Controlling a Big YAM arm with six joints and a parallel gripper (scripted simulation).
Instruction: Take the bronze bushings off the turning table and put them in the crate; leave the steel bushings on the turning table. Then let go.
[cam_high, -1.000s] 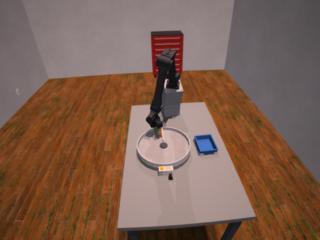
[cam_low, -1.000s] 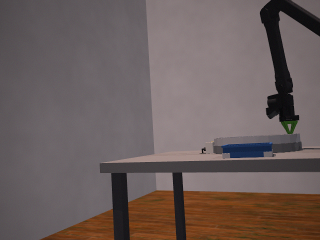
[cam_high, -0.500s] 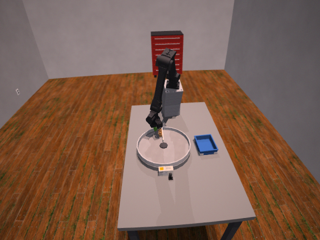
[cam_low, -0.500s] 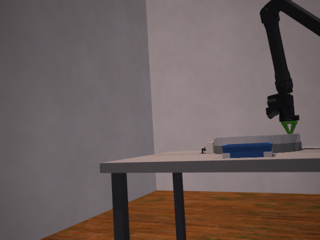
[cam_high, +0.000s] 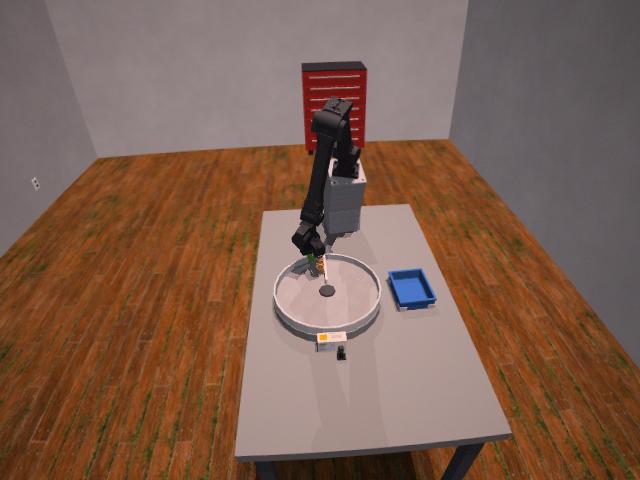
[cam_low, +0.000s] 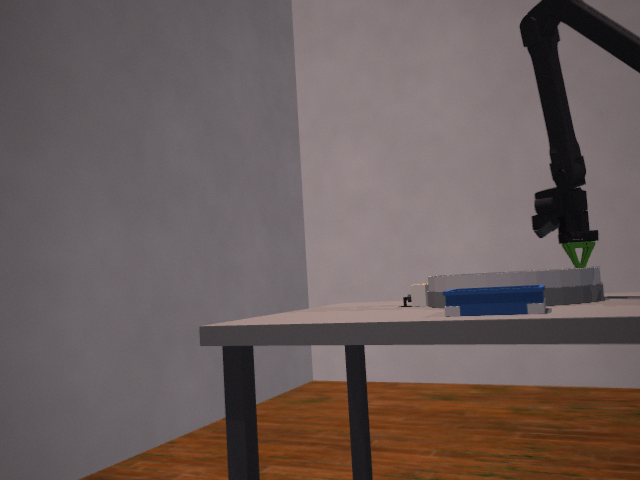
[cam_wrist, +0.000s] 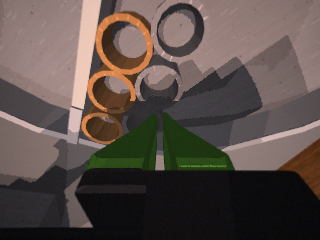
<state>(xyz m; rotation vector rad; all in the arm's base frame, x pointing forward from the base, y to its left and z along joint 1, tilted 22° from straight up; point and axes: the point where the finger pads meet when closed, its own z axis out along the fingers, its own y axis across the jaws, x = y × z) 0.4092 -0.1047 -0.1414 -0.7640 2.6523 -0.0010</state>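
Three bronze bushings stand in a row on the turning table (cam_high: 327, 298): a far one (cam_wrist: 125, 44), a middle one (cam_wrist: 112, 91) and a near one (cam_wrist: 102, 127). Two steel bushings stand beside them, a far one (cam_wrist: 180, 29) and a near one (cam_wrist: 159, 86). My gripper (cam_wrist: 160, 119) has green fingers and is shut just in front of the near steel bushing, right of the bronze row. In the top view the gripper (cam_high: 315, 260) is at the table's back rim, next to the bronze bushings (cam_high: 321, 264). The blue crate (cam_high: 411, 288) is to the right and looks empty.
A dark hub (cam_high: 327, 290) sits at the turning table's centre. A small box with an orange label (cam_high: 331, 339) and a small black part (cam_high: 341, 354) lie in front of it. The arm's grey pedestal (cam_high: 343, 198) stands behind. The raised rim (cam_low: 516, 286) hides the bushings from the side.
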